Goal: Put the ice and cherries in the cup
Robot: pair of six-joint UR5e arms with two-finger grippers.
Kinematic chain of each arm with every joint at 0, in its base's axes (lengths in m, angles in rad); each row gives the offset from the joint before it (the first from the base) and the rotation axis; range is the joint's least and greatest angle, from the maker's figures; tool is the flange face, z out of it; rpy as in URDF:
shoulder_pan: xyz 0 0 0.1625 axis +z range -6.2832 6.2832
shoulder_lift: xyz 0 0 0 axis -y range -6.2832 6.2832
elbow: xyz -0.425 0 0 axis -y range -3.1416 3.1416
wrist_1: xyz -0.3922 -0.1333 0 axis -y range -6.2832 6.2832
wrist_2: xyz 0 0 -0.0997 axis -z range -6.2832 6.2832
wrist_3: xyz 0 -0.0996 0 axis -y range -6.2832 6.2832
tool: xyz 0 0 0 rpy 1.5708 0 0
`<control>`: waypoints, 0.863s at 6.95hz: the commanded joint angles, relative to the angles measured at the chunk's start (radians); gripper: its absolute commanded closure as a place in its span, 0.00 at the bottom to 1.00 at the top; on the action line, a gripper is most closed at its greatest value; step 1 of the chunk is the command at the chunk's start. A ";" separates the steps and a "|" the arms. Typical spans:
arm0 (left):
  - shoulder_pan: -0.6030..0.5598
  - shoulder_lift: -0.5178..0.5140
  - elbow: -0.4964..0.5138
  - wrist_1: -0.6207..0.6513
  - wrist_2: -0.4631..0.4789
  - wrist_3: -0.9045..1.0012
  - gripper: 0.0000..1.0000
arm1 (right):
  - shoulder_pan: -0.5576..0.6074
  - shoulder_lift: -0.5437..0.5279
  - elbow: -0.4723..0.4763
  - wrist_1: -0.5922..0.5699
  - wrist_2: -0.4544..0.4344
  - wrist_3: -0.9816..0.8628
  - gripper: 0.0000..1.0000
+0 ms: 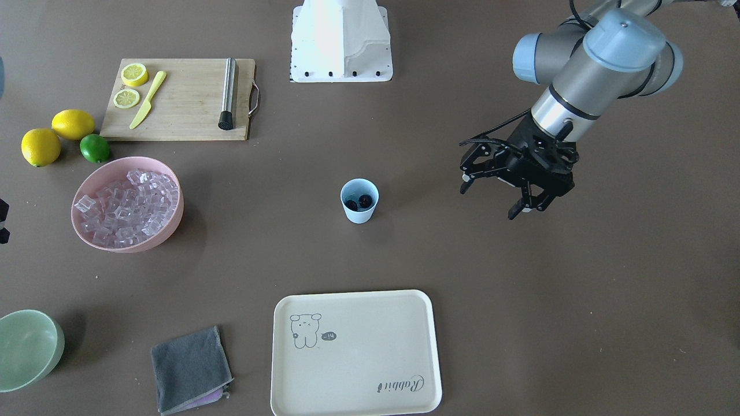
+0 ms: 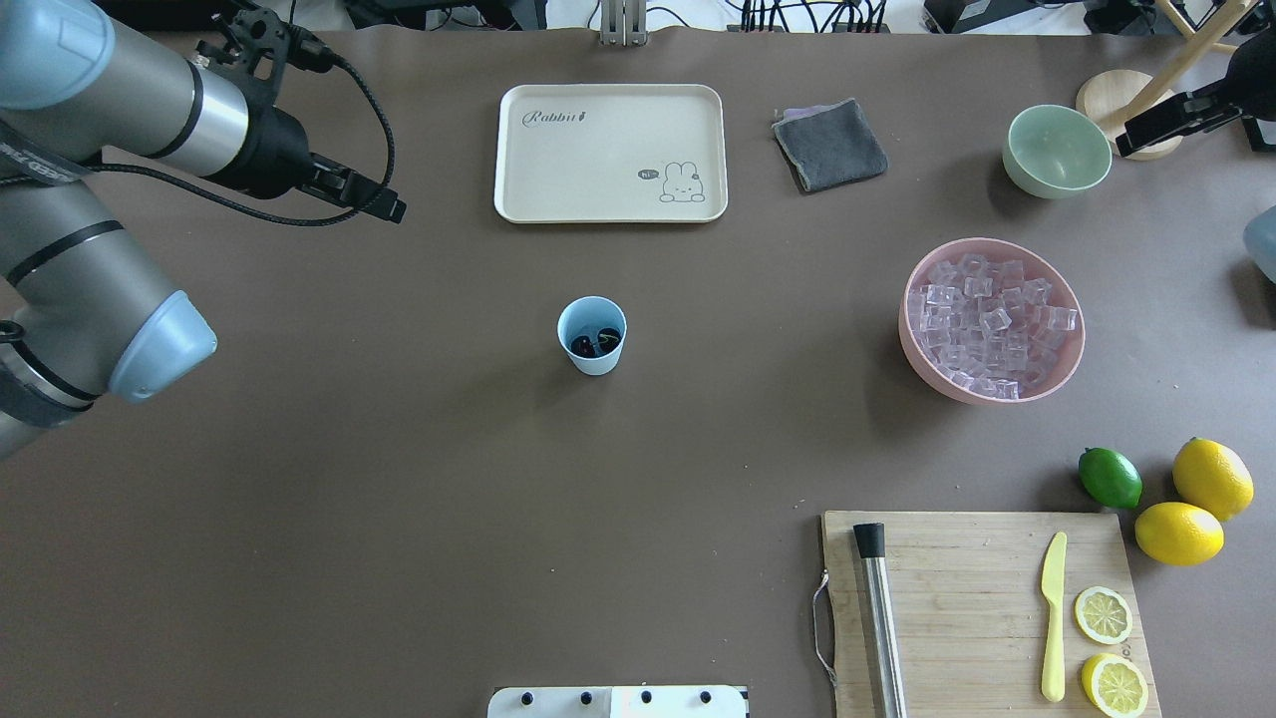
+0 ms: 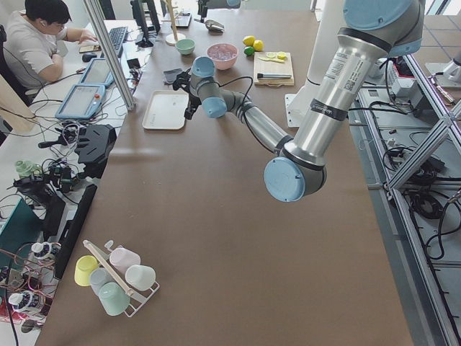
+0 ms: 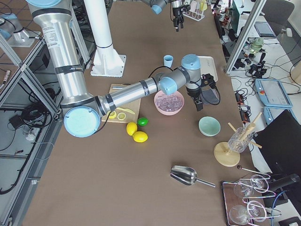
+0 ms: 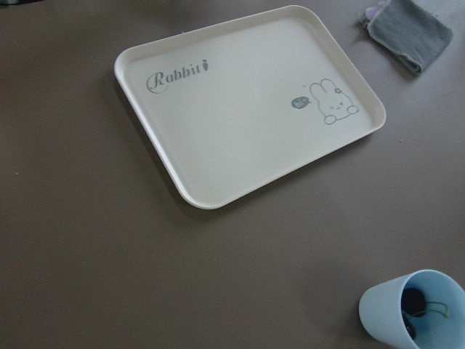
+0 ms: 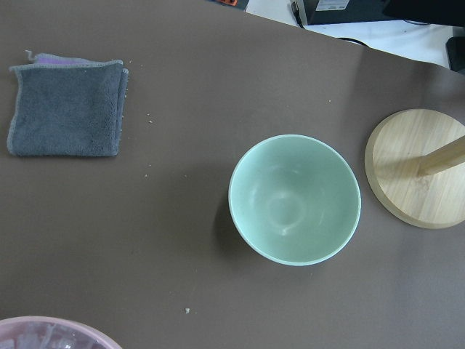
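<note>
Left hand [image 1: 489, 200] gapes empty; right hand [image 4: 198, 105], empty too; slick ice [image 1: 124, 202] may slip short of the cup [image 1: 359, 215].

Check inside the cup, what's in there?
Two dark cherries lie at the bottom of the cup, with a thin stem showing. The ice sits in the pink bowl; none is visible in the cup. The cup floor under the cherries is covered.
</note>
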 commanded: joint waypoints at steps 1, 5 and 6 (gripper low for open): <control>-0.121 0.089 -0.011 0.034 -0.088 0.196 0.03 | 0.060 -0.012 -0.003 -0.054 0.033 -0.085 0.00; -0.416 0.273 0.028 0.111 -0.138 0.385 0.03 | 0.125 -0.104 0.017 -0.076 0.042 -0.122 0.00; -0.461 0.318 0.023 0.111 -0.133 0.399 0.03 | 0.126 -0.124 0.017 -0.068 0.012 -0.124 0.00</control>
